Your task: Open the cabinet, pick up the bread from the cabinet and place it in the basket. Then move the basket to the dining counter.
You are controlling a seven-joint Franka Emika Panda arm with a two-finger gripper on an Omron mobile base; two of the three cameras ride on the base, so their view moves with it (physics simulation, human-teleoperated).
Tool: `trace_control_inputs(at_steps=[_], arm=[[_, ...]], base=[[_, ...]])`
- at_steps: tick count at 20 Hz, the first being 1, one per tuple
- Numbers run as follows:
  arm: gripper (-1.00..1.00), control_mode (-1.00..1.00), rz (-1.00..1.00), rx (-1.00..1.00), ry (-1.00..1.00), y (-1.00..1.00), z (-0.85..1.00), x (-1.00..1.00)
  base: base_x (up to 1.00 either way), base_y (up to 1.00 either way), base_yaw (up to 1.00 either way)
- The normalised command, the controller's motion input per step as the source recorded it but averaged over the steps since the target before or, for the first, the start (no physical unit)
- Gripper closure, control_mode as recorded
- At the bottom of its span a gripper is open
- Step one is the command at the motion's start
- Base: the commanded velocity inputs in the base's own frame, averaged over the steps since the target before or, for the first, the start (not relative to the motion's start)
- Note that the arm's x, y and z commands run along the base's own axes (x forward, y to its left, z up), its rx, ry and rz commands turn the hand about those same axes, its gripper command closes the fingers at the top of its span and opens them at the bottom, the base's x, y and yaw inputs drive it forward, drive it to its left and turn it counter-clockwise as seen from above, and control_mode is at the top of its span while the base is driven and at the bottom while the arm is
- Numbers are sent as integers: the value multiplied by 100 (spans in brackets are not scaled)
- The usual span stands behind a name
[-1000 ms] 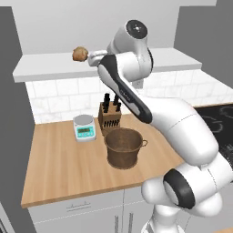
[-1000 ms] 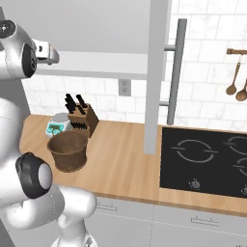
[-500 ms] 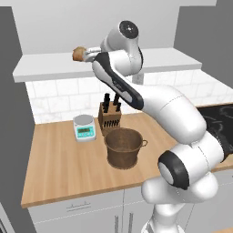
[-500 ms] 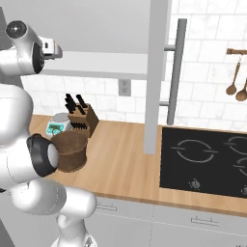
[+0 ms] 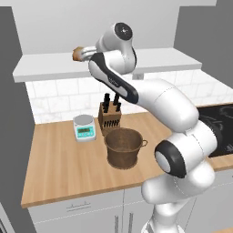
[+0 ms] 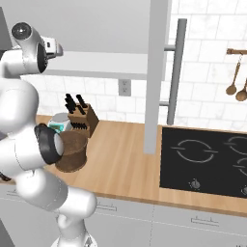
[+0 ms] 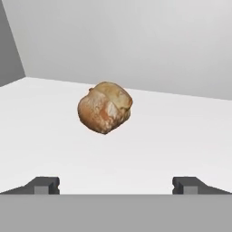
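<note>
gripper (image 7: pixel 116 185): fingers spread wide, empty | bread roll (image 7: pixel 104 107): straight ahead, slightly left of centre, apart | cabinet shelf (image 7: pixel 181 136)

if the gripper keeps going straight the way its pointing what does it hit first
Most likely the bread: it sits on the cabinet shelf ahead of the open gripper, slightly left of centre between the jaws. Depth is unclear.
</note>
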Motion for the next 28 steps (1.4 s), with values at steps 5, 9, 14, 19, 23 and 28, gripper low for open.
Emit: trace_control_inputs(at_steps=[5,9,14,19,23,28], arm=[[-100,-100,0,0,0,16,0,15],[-100,-100,0,0,0,22,0,31],[-100,-100,-1,0,0,34,0,42],[-100,-100,-2,0,3,25,0,31],[-100,-100,-3,0,7,3,0,29],[-100,-100,-3,0,1,0,0,29]], base=[[0,0,0],[0,0,0],[0,0,0],[0,0,0],[0,0,0],[0,0,0]])
